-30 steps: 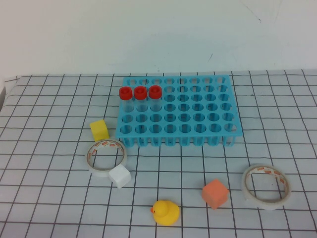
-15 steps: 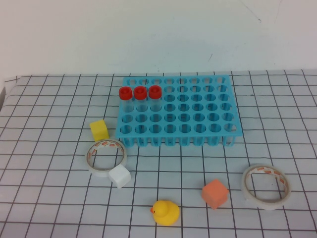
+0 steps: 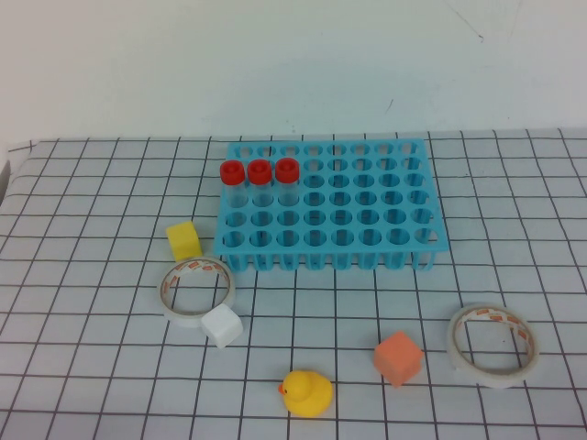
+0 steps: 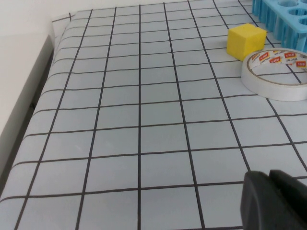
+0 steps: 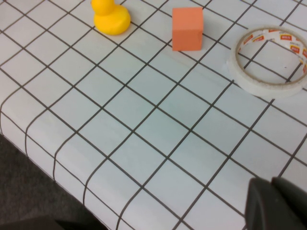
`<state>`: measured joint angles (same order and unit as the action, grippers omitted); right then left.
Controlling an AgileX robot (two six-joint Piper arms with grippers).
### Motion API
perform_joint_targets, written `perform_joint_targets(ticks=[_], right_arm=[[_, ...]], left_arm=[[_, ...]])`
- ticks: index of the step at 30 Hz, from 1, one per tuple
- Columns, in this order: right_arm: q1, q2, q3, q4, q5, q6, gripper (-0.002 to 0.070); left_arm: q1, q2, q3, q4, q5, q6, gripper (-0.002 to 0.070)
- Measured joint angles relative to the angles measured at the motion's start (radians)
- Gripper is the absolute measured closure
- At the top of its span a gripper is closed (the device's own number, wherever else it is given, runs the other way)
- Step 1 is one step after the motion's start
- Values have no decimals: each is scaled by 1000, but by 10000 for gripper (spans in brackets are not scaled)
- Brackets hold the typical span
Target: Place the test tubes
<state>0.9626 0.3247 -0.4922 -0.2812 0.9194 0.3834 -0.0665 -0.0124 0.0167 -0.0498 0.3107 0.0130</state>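
Three test tubes with red caps (image 3: 260, 171) stand upright side by side in the left part of the blue rack (image 3: 367, 247), in its second row from the back. Neither arm shows in the high view. My left gripper (image 4: 269, 178) hangs shut and empty over bare grid cloth near the table's left edge, away from the rack. My right gripper (image 5: 272, 184) is shut and empty above the table's front edge, near the duck and the orange cube.
A yellow cube (image 3: 184, 239), a tape roll (image 3: 196, 291) and a white cube (image 3: 222, 325) lie left of the rack. In front are a yellow duck (image 3: 306, 393), an orange cube (image 3: 398, 358) and a second tape roll (image 3: 492, 344).
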Motion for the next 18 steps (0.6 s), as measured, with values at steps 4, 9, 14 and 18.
perform_joint_targets(ticks=[4,9,14,18], right_arm=[[0,0,0,0,0,0,678],[0,0,0,0,0,0,678],[-6,0,2,-18,0,-51,678],[-138,0,22,-90,-16,-244,678]], left_arm=[[0,0,0,0,0,0,676],[0,0,0,0,0,0,676],[0,0,0,0,0,0,676],[0,0,0,2,0,0,676]])
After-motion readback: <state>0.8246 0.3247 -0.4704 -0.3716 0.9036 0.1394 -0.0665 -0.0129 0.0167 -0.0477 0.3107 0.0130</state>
